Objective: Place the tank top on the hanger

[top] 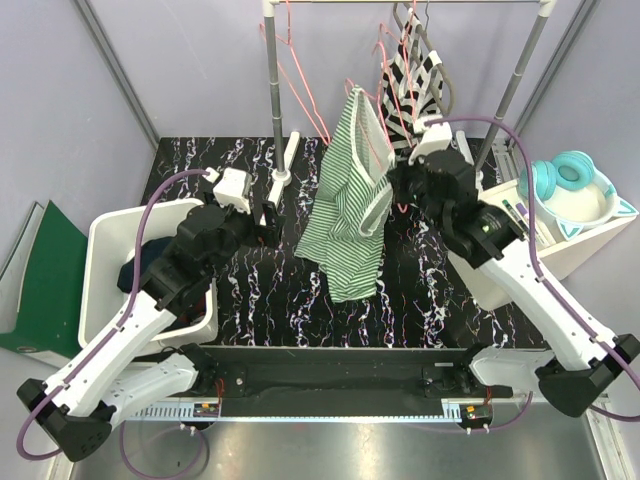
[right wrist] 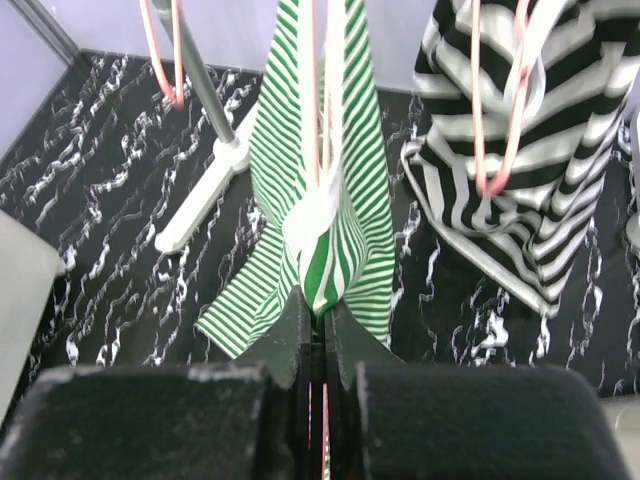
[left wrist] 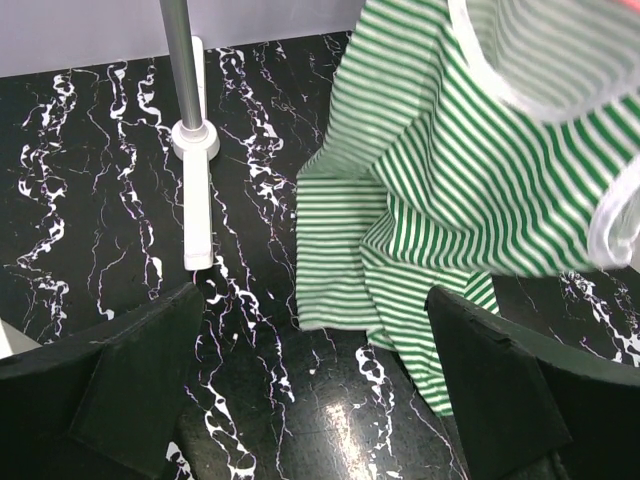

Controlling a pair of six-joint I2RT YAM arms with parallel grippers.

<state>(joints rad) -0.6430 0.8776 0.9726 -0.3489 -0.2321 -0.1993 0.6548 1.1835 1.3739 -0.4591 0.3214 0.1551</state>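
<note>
Left gripper (left wrist: 315, 385) hangs wide open and empty, just left of the tank top (top: 350, 205), which dangles mid-scene. Best move: stretch the right strap over the hanger (right wrist: 313, 100). Right gripper (right wrist: 322, 310) is clamped tight on bunched fabric. Whether the wire is pinched too stays hidden, and the hook is hard to trace.

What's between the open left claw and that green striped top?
The grey rack pole and its white foot on the black marbled table; the top view shows nothing else between the left gripper and the tank top.
</note>
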